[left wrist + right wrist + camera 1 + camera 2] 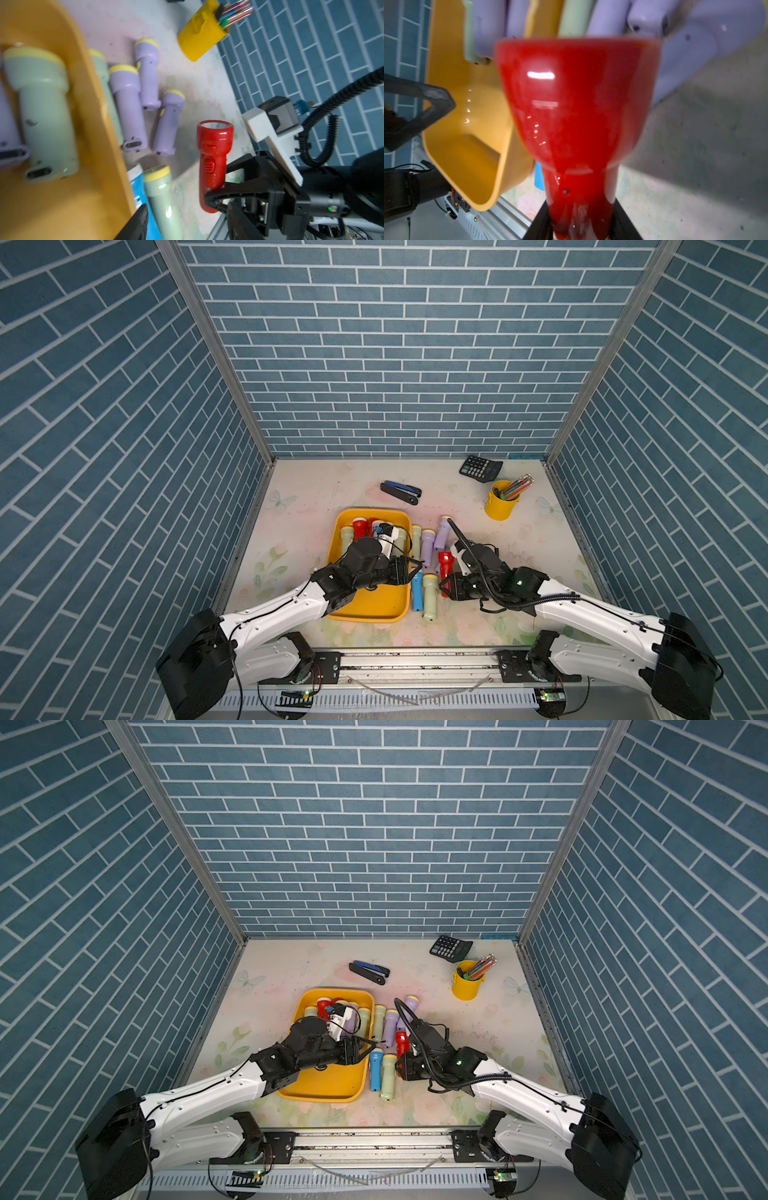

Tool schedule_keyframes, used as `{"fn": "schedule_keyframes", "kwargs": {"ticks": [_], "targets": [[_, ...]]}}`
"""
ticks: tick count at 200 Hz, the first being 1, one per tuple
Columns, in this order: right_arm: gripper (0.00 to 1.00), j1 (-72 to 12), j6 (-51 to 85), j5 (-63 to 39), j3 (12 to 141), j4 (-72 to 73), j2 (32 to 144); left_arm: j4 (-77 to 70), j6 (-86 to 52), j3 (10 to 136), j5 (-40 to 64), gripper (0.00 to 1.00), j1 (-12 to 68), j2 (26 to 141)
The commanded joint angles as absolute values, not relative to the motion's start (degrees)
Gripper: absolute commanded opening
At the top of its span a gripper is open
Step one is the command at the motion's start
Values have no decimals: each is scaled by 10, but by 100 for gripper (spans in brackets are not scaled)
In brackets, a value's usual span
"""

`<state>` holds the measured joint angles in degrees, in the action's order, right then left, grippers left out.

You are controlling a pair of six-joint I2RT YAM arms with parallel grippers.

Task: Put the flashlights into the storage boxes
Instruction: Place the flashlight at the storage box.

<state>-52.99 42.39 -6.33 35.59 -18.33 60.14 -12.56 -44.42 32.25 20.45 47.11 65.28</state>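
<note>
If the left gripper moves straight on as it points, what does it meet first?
Probably the lilac flashlight just past the tray rim; if the left gripper clears it, the red flashlight held by the right gripper. Height is unclear.

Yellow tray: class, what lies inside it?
Flashlights, red, pale green and lilac, lie at the tray's far end; its near end is bare. The left arm hides the middle.

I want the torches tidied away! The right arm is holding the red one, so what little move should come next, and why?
Probably lift it straight up a little. The right gripper is shut on the red flashlight by its handle, low over the table. A blue flashlight and a green flashlight lie between it and the yellow tray, so it likely needs height first.
</note>
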Motion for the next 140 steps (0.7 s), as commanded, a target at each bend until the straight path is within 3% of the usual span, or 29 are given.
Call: {"fn": "schedule_keyframes", "kwargs": {"ticks": [1, 39, 90, 140], "targets": [[23, -532, 350, -47, 346, -86, 581, -214, -403, 338, 280, 62, 470, 667], [23, -532, 337, -108, 332, 24, 587, -177, -384, 342, 252, 63, 470, 659], [23, -532, 330, -144, 336, 68, 617, -197, -375, 337, 204, 63, 470, 651], [23, -532, 335, -156, 334, 100, 631, -204, -375, 344, 178, 56, 470, 666]]}}
